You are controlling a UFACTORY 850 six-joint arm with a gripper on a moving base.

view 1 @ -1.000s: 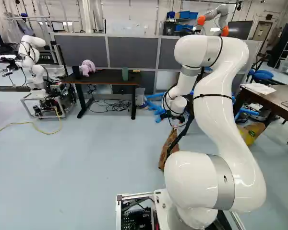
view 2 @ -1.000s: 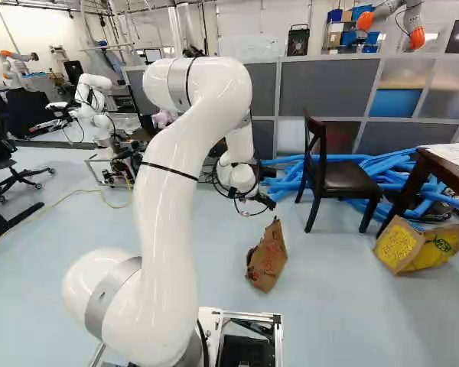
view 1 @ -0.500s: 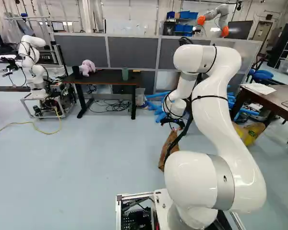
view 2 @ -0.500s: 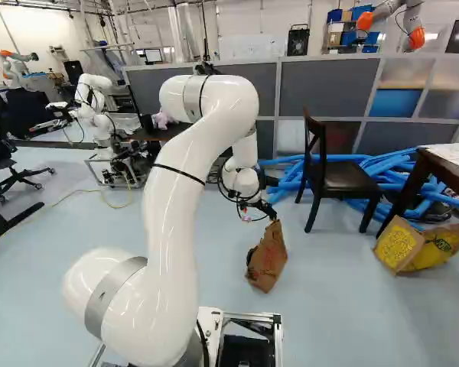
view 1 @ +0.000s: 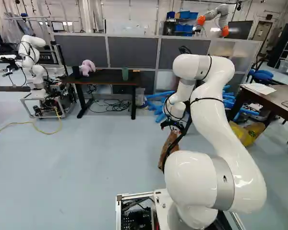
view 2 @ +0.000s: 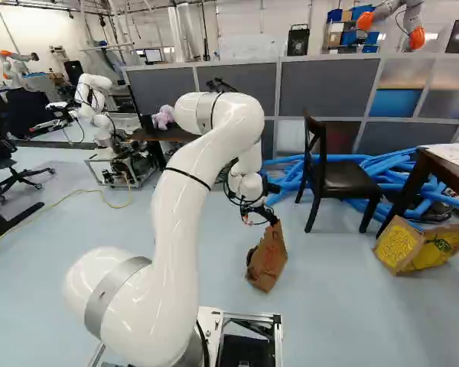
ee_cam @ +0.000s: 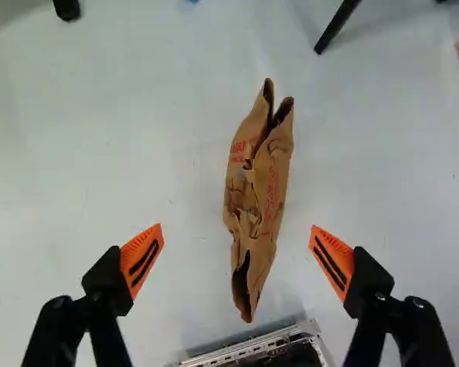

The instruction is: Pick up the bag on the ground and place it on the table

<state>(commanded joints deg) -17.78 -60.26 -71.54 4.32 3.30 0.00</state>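
On the pale floor (view 1: 91,163), just ahead of the base's metal frame (ee_cam: 249,348), sits the brown paper bag (view 2: 266,264). Floor shows on both sides of it. Far to its right is a black chair (view 2: 344,182), with long blue tubes (view 2: 291,183) behind. A yellow and brown bag (view 2: 424,246) sits near the right table (view 1: 283,96), well apart from the paper bag.

Far to the left, in the left base view, a dark table (view 1: 108,77) stands by a grey wall (view 1: 129,51). On its top are a pink toy (view 1: 88,67) and a green cup (view 1: 125,74). Another robot (view 1: 33,62) is left of that table.

The black gripper (view 2: 260,215) is wide apart, with nothing held. In the wrist view, the paper bag is under it, between the two orange pads (ee_cam: 141,260), and floor shows between each pad and the bag.
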